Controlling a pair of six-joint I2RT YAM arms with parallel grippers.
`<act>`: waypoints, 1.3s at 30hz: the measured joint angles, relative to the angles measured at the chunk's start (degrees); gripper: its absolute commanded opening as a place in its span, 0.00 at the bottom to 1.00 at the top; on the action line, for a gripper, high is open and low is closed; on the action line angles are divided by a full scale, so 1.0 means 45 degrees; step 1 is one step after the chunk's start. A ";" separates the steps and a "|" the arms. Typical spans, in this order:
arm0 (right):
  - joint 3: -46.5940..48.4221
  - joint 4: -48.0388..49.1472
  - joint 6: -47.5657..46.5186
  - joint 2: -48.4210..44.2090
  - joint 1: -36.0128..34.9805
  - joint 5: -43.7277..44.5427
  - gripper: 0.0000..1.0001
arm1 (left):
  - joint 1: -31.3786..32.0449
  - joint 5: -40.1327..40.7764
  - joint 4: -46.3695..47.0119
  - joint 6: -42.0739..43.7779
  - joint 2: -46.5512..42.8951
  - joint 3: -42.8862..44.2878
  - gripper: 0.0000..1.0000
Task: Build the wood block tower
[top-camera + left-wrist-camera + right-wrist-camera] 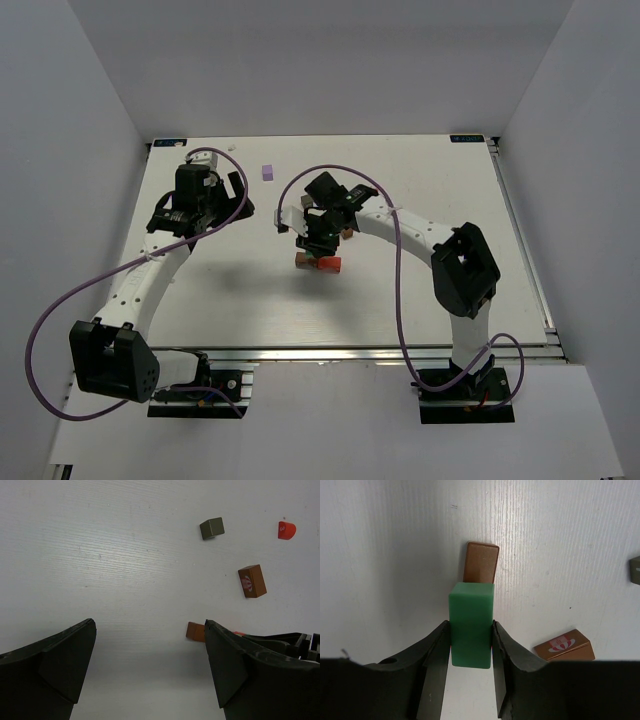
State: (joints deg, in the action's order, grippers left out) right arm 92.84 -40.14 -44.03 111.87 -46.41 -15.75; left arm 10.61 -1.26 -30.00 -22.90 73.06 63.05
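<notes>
My right gripper (pixel 471 632) is shut on a green block (pixel 471 622) and holds it just above a brown bar (pixel 481 562) lying flat on the table. In the top view the right gripper (pixel 318 238) hangs over the brown bar (pixel 302 260) and a red bar (pixel 328 264) lying side by side. My left gripper (pixel 150 665) is open and empty over bare table, at the left in the top view (pixel 222 205). A lilac cube (pixel 267 171) lies apart at the back. A dark grey block (pixel 211 528) and a brown block with a red emblem (pixel 252 580) lie loose.
A small red rounded piece (pixel 286 530) lies beyond the emblem block, which also shows in the right wrist view (pixel 565 646). The white table (pixel 430 160) has metal rails along its right and near edges. The grey walls enclose it.
</notes>
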 measured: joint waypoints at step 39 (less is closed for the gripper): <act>0.0102 0.0379 0.0758 0.0704 0.0000 0.0563 0.36 | 0.0000 0.0432 0.0000 0.0000 0.0000 0.0000 0.98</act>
State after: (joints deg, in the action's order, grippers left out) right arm 93.30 -38.44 -40.62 115.04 -46.41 -13.21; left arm 10.61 0.69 -30.00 -22.90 73.06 63.05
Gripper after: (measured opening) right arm 0.406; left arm 0.982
